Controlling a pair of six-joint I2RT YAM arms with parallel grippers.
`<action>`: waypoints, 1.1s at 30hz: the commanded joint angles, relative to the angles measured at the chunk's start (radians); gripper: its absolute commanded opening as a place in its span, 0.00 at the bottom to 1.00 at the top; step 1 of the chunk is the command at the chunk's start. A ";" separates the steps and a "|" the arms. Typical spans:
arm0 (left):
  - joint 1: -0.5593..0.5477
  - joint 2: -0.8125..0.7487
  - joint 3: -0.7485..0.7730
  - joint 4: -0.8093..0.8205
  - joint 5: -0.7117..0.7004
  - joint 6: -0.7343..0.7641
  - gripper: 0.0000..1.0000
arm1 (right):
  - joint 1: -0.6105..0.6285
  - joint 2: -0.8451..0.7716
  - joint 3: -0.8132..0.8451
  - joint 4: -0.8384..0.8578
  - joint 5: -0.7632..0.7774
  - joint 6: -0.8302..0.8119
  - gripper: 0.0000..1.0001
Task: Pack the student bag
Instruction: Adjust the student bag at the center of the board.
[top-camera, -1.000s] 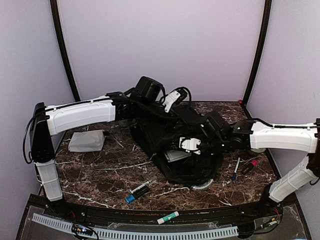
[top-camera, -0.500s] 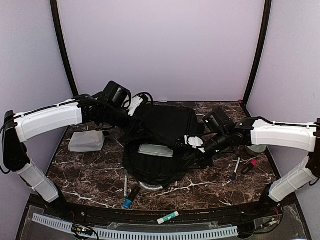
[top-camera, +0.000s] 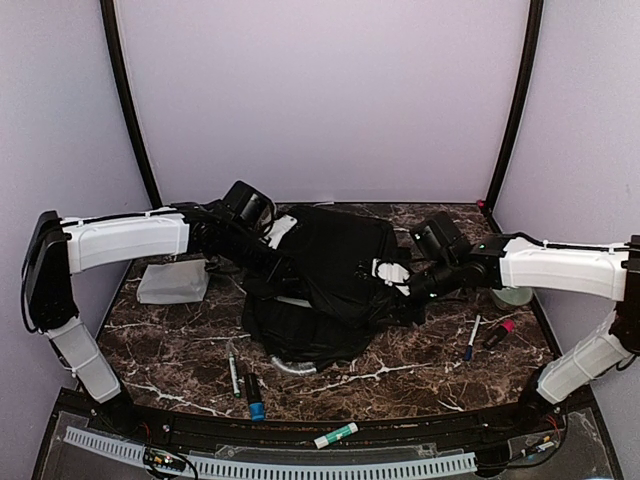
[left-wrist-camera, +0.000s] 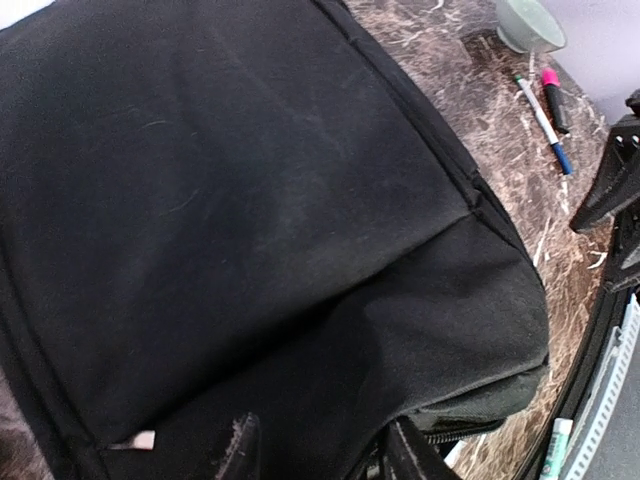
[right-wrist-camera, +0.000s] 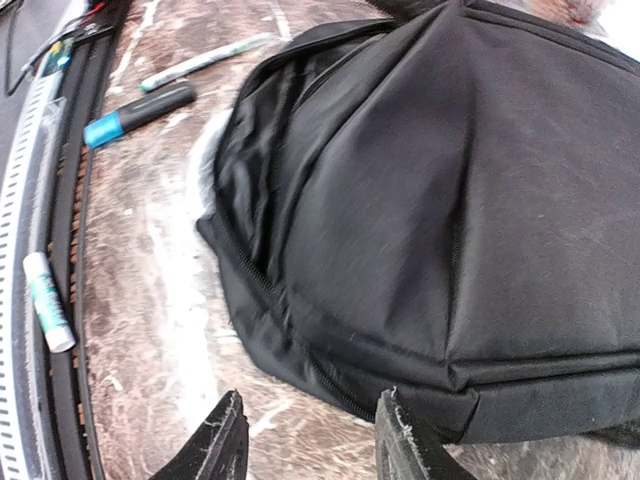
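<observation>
The student bag (top-camera: 330, 275) is a large black fabric backpack lying flat in the middle of the marble table (top-camera: 180, 340). My left gripper (top-camera: 283, 233) rests at its far left side. In the left wrist view the bag (left-wrist-camera: 260, 220) fills the frame, and the two fingertips (left-wrist-camera: 240, 452) stand apart with smooth fabric between them. My right gripper (top-camera: 395, 272) is at the bag's right edge. Its fingertips (right-wrist-camera: 228, 440) are open over bare table, just short of the zippered bag (right-wrist-camera: 440, 230) edge.
A grey folded pouch (top-camera: 172, 283) lies at the left. A pen (top-camera: 233, 372) and a black marker with a blue cap (top-camera: 254, 395) lie near the front, with a white-green stick (top-camera: 335, 435) on the front rail. A blue pen (top-camera: 471, 338), pink marker (top-camera: 498, 332) and pale bowl (top-camera: 512, 297) sit at the right.
The bag was held open on the table and now lies flat, its flap covering the grey item seen inside. The left arm came down and in. The front markers shifted left.
</observation>
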 joint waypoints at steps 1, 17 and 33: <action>-0.007 0.097 0.046 0.185 0.126 -0.016 0.38 | -0.043 0.003 -0.010 0.055 0.045 0.039 0.43; -0.109 0.409 0.368 -0.025 0.075 0.222 0.68 | -0.180 0.057 0.075 0.068 0.148 0.087 0.44; -0.147 0.303 0.207 0.139 -0.053 0.167 0.74 | -0.195 0.214 0.076 0.083 0.087 0.105 0.44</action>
